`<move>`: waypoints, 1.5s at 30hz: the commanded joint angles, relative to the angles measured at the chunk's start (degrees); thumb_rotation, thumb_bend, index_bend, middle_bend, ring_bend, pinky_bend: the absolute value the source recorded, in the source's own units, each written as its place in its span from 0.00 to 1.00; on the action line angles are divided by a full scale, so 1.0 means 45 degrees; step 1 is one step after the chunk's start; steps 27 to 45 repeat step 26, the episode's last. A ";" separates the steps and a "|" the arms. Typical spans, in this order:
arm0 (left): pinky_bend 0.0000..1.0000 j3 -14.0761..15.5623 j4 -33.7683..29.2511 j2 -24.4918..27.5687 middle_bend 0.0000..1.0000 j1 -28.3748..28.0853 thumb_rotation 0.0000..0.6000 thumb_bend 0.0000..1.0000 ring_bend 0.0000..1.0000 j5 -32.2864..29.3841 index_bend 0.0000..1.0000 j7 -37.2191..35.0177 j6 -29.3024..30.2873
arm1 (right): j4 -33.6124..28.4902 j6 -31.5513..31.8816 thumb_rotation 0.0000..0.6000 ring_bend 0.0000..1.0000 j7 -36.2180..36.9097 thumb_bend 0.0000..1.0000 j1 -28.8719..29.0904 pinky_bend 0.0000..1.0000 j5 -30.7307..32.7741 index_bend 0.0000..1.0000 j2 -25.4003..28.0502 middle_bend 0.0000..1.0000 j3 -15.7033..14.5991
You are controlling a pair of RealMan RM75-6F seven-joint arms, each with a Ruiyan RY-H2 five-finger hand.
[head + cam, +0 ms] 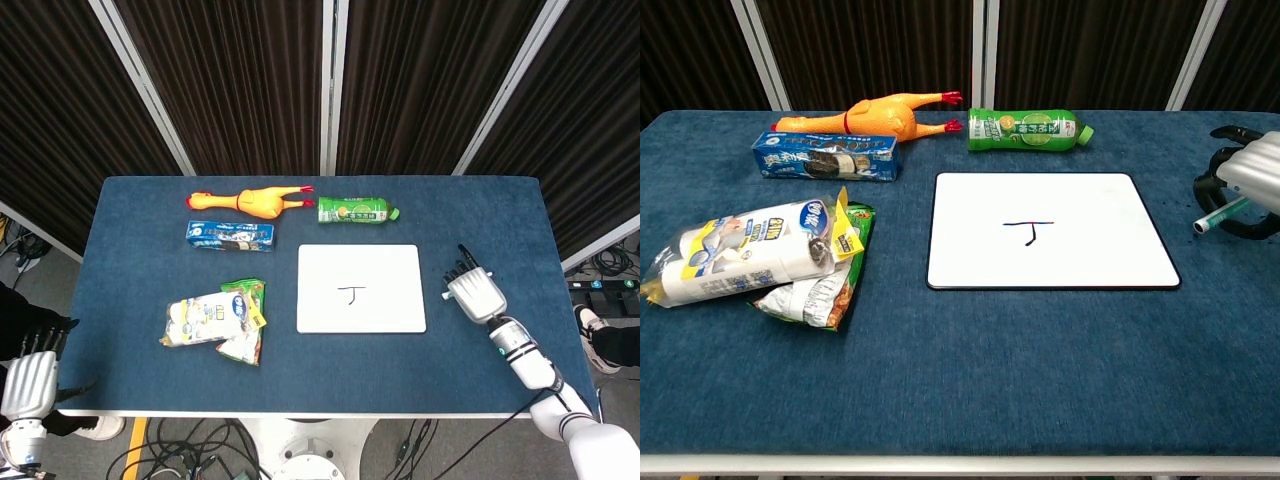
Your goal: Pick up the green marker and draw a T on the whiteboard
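The whiteboard [390, 270] [1095, 215] lies flat in the middle of the blue table, with a small dark T [351, 293] [1029, 232] drawn near its centre. My right hand [475, 295] [1245, 180] is to the right of the board, low over the cloth, fingers curled around the green marker [1220, 214]. The marker lies nearly level, its pale end [447, 295] pointing toward the board's right edge. Whether it touches the cloth I cannot tell. My left hand [28, 380] hangs off the table's front left corner, holding nothing, fingers apart.
A rubber chicken [255, 200] [880, 113] and a green bottle [355, 211] [1028, 130] lie along the back. A blue box [230, 235] [826, 157] sits in front of the chicken. A pack of white rolls and a snack bag lie at the left.
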 commanded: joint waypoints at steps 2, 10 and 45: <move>0.00 0.0002 -0.0003 -0.0008 0.10 -0.0015 1.00 0.00 0.04 0.0017 0.14 0.0014 -0.0011 | 0.0206 -0.0572 1.00 0.17 -0.0249 0.62 -0.0020 0.00 0.0070 0.39 -0.0164 0.43 -0.0185; 0.00 -0.0019 0.0048 -0.0038 0.10 -0.0090 1.00 0.00 0.04 0.0051 0.14 0.0039 -0.0078 | -0.3459 0.0223 1.00 0.00 -0.1633 0.53 -0.0996 0.00 0.1133 0.00 0.1522 0.15 0.0533; 0.00 -0.0302 0.0380 -0.0284 0.10 -0.0342 1.00 0.00 0.04 0.0521 0.14 0.0087 0.0351 | -1.2697 0.5063 1.00 0.10 0.1421 0.50 -0.4525 0.00 0.1847 0.17 0.6662 0.29 0.1096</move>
